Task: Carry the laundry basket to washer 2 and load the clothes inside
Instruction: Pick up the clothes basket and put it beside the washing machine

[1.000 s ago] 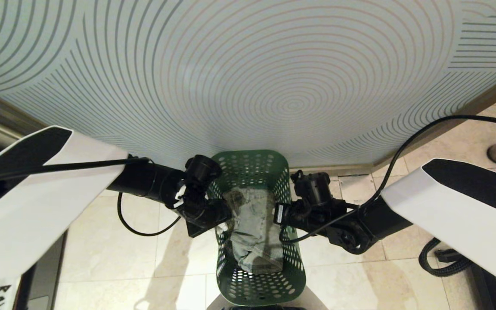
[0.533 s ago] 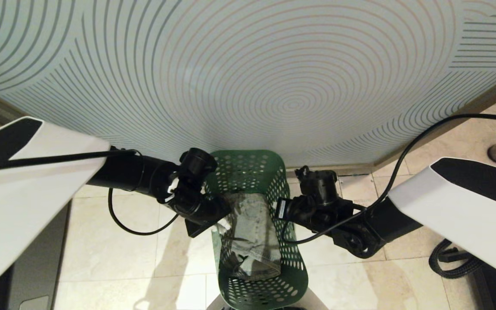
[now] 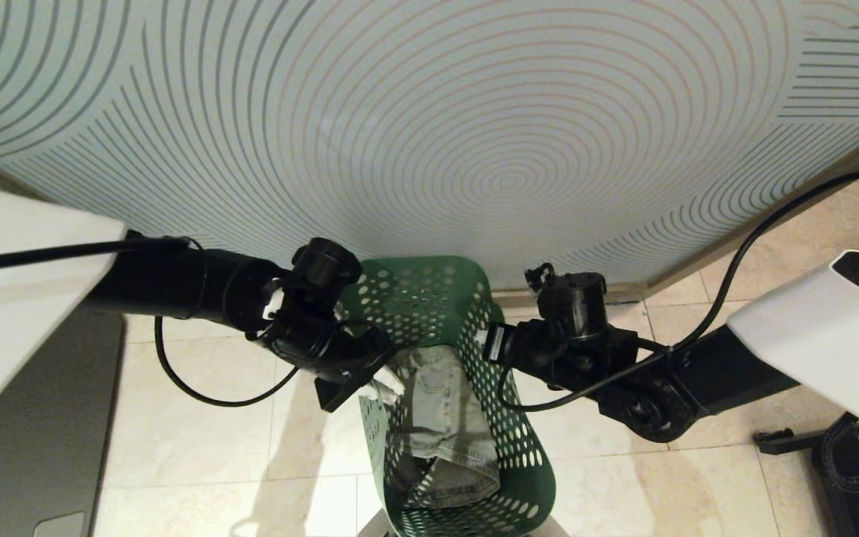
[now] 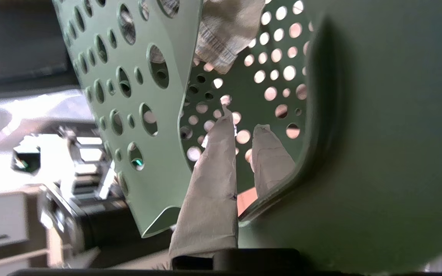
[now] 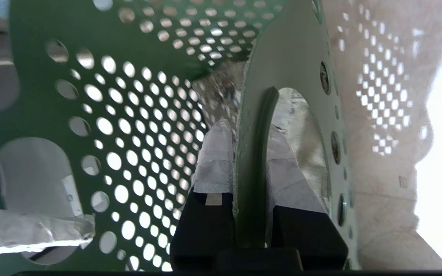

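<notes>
The dark green laundry basket (image 3: pixel 429 291) hangs above the tiled floor between my two arms, its near end swung right. The clothes (image 3: pixel 441 418), pale folded denim, lie inside toward the near end. My left gripper (image 3: pixel 379 375) is shut on the basket's left wall at the handle cut-out; in the left wrist view its taped fingertips (image 4: pixel 244 122) straddle the basket (image 4: pixel 148 115) rim, with the clothes (image 4: pixel 225 34) beyond. My right gripper (image 3: pixel 486 347) clamps the right wall, and the right wrist view has the basket (image 5: pixel 129 96) rim pinched at the gripper (image 5: pixel 248 130). Washer 2 is out of view.
A pale wall panel with concentric rings (image 3: pixel 504 149) fills the space ahead, meeting the beige tiled floor (image 3: pixel 198 447) at a brown baseboard. A dark grey panel (image 3: pixel 42 418) lies at the left edge. Black cables and a stand leg (image 3: pixel 839 455) lie at the right.
Both arms have swung outward and the wrists have shifted slightly up in the picture. The basket's near end has swung right, and the denim has slid toward that end. Both grips have held.
</notes>
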Controlling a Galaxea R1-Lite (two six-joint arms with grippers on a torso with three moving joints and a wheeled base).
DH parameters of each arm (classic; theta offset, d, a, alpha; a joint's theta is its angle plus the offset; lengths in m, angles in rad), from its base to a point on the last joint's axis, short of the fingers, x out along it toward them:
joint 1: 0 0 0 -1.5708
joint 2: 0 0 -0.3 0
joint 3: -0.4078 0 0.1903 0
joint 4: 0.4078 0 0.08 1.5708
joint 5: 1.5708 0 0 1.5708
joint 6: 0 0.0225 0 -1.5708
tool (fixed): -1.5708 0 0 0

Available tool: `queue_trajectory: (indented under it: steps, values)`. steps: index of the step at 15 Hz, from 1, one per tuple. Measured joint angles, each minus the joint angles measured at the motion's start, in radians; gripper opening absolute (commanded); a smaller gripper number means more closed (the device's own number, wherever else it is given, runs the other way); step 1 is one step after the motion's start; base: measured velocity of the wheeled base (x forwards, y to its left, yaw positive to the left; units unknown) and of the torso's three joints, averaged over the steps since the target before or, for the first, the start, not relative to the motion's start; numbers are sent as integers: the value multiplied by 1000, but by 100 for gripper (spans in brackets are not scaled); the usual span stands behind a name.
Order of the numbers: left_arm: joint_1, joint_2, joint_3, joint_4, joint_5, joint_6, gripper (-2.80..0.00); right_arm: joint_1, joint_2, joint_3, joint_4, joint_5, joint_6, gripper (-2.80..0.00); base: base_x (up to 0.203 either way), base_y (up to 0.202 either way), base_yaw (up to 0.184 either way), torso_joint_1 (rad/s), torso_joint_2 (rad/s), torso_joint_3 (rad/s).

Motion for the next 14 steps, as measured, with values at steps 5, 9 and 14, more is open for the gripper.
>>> queue_trajectory:
  steps: [5,9,14]
  values:
    - [-1,-71,45,7,-77,-21,-280,17,-92,32,19,3,2,-280,0,0,0,0,0,0]
    - [-2,-117,81,6,-138,-42,-280,32,-156,69,21,4,2,-280,0,0,0,0,0,0]
    - [-9,-131,87,5,-180,-75,-280,36,-204,91,29,4,2,-280,0,0,0,0,0,0]
